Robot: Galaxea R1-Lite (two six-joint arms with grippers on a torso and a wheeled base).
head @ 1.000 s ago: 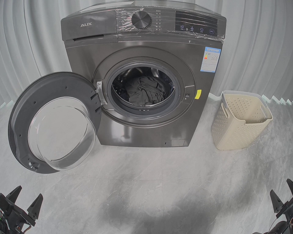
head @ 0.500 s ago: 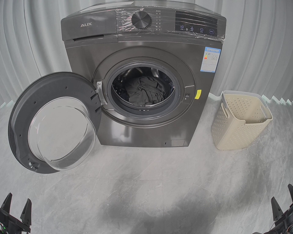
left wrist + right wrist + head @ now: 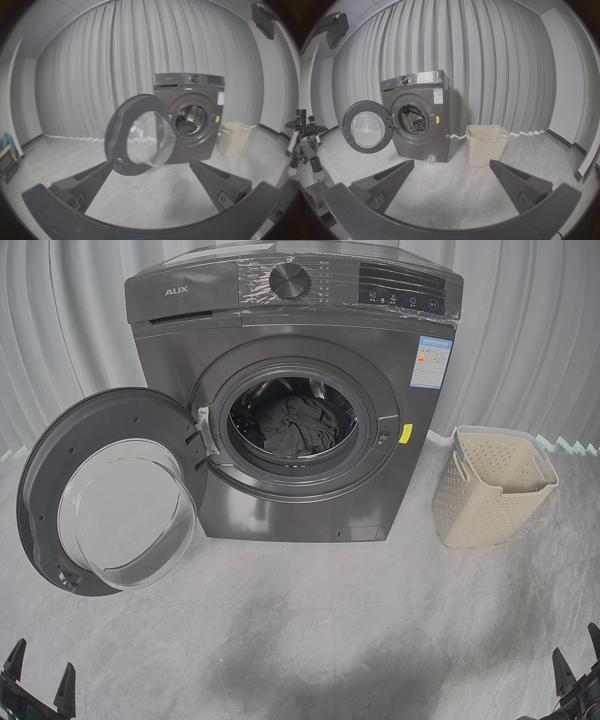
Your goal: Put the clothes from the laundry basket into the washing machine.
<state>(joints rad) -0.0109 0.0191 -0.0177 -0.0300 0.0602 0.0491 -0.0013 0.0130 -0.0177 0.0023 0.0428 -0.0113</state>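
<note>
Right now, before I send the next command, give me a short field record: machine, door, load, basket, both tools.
washing machine: front loader, facing the robot
door: swung wide open to the left
load: dark clothes lie inside the machine
laundry basket: upright on the floor, right of the machine; no clothes seen inside
left tool: open, empty, low, well short of the door
right tool: open, empty, low, short of the basket
</note>
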